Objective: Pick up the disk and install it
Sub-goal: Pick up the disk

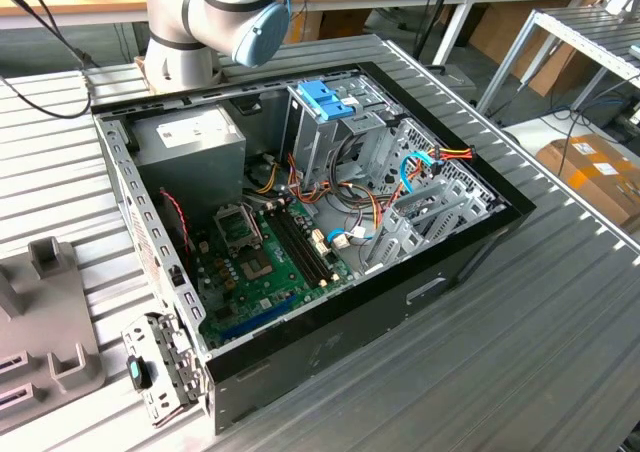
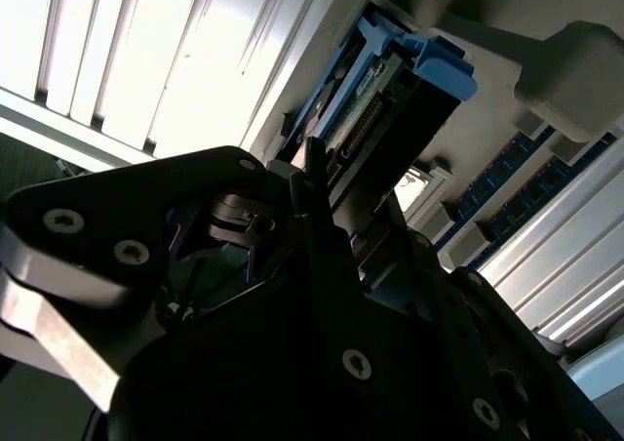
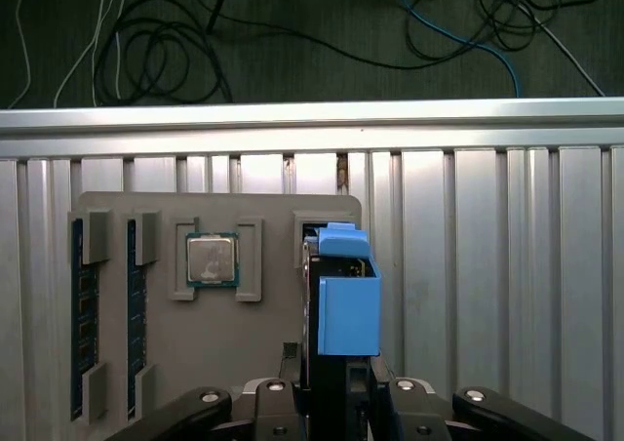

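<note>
Standing on edge at the grey fixture tray [image 3: 258, 339], the disk [image 3: 347, 304] is seen clamped between the jaws of the gripper [image 3: 336, 387] in the first wrist view. Pickup is judged begun; installation into the open computer case [image 1: 440, 272] is not yet done.

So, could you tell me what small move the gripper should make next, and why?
Probably a straight lift away from the grey holder: the gripper appears shut on the disk, which stands on edge at its slot, so tilting might jam it.
</note>
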`<action>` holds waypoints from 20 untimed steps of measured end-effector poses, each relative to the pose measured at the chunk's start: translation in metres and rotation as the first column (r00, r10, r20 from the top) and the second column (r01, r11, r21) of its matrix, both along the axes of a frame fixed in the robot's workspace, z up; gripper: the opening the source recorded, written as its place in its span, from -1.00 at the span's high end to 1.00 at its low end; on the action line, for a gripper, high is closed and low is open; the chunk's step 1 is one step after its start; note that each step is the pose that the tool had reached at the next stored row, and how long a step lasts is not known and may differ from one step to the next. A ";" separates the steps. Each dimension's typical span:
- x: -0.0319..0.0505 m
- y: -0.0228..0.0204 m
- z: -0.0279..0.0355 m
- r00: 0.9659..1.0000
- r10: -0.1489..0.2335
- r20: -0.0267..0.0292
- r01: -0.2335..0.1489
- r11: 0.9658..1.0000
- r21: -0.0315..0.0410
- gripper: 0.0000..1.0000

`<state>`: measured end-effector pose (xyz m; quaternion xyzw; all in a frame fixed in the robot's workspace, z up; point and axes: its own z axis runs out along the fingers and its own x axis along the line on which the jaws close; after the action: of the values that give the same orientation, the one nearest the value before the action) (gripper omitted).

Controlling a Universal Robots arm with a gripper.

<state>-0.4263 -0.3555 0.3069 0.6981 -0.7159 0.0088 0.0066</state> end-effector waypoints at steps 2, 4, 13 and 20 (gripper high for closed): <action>0.0000 0.0000 0.0000 1.000 0.000 0.000 0.000 1.000 0.000 0.30; 0.0000 0.0000 0.0000 1.000 0.000 0.000 0.000 1.000 0.000 0.30; 0.0000 0.0000 0.0125 1.000 0.000 0.000 0.000 1.000 0.000 0.30; 0.0000 0.0000 0.0137 1.000 0.000 0.000 0.000 1.000 -0.001 0.30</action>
<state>-0.4263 -0.3555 0.3206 0.6981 -0.7159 0.0094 0.0070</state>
